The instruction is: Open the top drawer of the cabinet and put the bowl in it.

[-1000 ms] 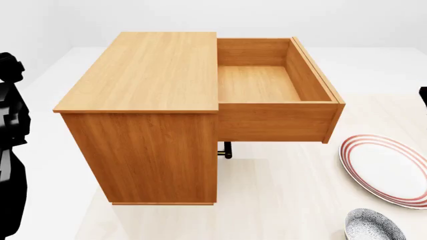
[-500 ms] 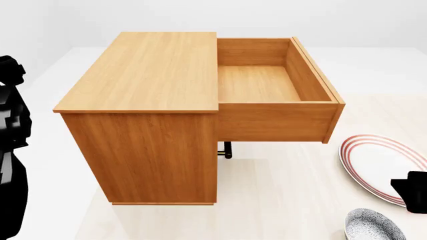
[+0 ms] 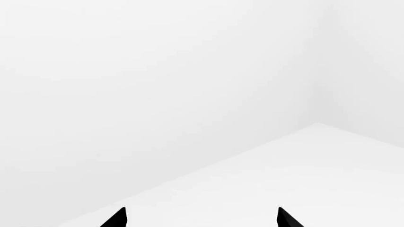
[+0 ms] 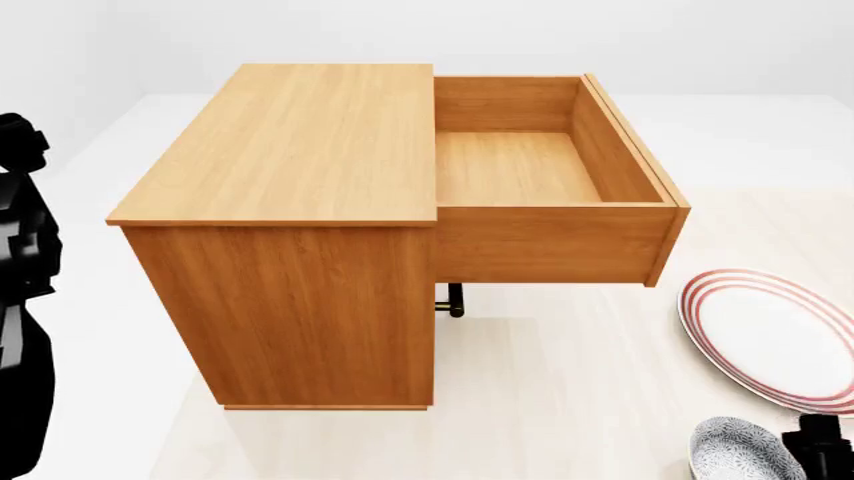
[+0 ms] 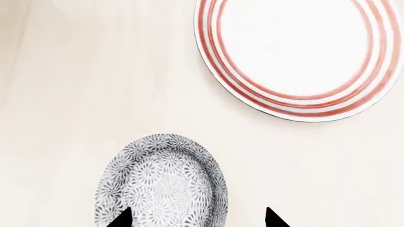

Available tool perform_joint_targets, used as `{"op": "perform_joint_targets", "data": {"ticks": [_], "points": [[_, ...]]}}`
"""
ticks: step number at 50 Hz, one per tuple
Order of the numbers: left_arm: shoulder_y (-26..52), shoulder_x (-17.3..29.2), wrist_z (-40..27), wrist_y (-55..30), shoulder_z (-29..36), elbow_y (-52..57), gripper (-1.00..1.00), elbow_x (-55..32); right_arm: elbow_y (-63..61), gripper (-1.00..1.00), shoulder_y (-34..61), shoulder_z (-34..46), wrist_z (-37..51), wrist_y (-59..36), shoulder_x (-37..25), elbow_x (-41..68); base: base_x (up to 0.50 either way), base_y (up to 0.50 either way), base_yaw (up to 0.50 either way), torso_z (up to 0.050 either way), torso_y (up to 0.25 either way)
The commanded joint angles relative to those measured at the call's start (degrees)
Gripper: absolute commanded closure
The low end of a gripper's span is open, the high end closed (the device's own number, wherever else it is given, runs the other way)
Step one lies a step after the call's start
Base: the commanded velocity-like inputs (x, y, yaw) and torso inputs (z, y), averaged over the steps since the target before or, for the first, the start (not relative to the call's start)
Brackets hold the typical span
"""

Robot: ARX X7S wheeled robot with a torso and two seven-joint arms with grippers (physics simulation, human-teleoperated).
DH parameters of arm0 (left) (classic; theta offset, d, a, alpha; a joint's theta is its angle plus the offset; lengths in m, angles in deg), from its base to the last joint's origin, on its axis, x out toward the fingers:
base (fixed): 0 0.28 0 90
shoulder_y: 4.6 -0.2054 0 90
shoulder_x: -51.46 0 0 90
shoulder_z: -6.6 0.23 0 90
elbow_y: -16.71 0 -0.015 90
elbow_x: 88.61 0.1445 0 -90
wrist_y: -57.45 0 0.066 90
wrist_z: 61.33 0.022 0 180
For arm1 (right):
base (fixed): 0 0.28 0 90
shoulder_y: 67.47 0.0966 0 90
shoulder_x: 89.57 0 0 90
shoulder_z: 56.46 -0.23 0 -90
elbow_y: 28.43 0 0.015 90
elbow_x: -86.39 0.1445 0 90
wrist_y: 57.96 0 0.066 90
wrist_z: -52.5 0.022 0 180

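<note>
Pale wood-grain floor (image 4: 561, 400) — carries cabinet (image 4: 294, 250), red-ringed plate (image 4: 781, 340), speckled bowl (image 4: 741, 452) near plate, apart.

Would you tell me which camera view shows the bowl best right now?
The right wrist view: the bowl appears nearly whole from above, its speckled inside clear, beside the plate. The head view catches only part of it at the frame's lower edge. The left wrist view shows none of it.

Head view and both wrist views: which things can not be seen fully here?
- Bowl: cut by the head view's lower edge and partly behind the right end effector; cut again in the right wrist view.
- Two lower drawers: hidden under the open top drawer.
- Left end effector: cut by the head view's left edge.
</note>
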Motion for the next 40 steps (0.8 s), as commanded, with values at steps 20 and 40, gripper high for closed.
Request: {"op": "perform_joint_targets", "data": {"ticks": [20, 40], "points": [[-0.03, 0.23, 0.00, -0.03, -0.08, 0.00, -1.00, 0.04, 10.84, -1.00, 9.75, 16.59, -5.29, 5.77, 8.01, -14.15, 0.00, 0.00, 0.00, 0.000, 0.000], [-0.04, 0.48, 0.00, 0.05, -0.14, 0.00, -1.00, 0.06, 21.35, -1.00, 16.47, 26.15, -9.21, 9.64, 13.12, -23.21, 0.00, 0.00, 0.00, 0.000, 0.000]]}}
